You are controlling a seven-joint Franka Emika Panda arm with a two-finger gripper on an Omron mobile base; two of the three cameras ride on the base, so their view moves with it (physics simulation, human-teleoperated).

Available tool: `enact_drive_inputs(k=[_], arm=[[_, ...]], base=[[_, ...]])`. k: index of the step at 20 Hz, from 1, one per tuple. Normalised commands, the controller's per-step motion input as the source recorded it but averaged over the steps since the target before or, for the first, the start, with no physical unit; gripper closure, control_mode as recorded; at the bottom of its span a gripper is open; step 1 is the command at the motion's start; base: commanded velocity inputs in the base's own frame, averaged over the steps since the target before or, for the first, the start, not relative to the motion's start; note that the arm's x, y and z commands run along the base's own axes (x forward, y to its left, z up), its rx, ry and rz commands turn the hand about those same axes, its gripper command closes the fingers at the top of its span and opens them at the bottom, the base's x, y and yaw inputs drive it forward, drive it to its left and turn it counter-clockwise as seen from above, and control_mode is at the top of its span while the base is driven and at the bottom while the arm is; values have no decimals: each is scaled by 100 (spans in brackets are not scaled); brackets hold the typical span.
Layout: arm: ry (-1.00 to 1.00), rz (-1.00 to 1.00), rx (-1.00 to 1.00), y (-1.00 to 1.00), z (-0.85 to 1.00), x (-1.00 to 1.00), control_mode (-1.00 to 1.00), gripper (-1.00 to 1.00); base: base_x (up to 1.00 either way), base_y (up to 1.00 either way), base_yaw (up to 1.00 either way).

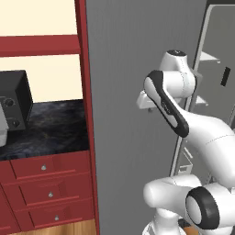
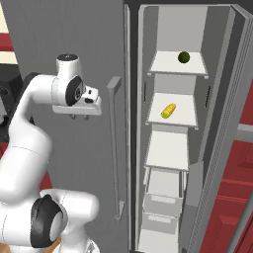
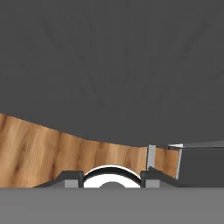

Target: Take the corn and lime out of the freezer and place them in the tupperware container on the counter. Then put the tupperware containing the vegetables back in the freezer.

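Kitchen: black counter [image 1: 50,128] over red drawers, left of the freezer [image 2: 74,39].
Freezer: right door open, shelves exposed.
Lime [image 2: 184,57]: top shelf.
Corn [image 2: 168,110]: shelf below.
Gripper [image 2: 80,117]: beside the closed door's handle [image 2: 114,148], pointing down, fingers parted, empty.

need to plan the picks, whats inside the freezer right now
On the pale shelves of the open freezer, the lime sits on the top shelf, the corn on the shelf below. The lower drawers' contents are hidden.

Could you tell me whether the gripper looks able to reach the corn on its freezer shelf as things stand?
Probably yes: the freezer stands open and the corn lies uncovered on its shelf, though the gripper points downward beside the closed door.
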Motion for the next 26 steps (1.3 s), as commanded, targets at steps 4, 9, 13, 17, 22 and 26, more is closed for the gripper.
enact_drive_inputs(k=[4,9,13,17,22,26], arm=[[-5,0,0,0,0,-23,-100,-100],[-12,0,0,0,38,-60,-100,-100],[0,-1,0,0,17,-61,-100,-100],[0,-1,0,-11,0,-60,-100,-100],[0,0,1,-9,0,-26,-100,-100],[0,0,0,0,0,0,100,-100]], base=[[0,0,0],[0,0,0],[0,0,0],[0,0,0],[0,0,0],[0,-19,0]])
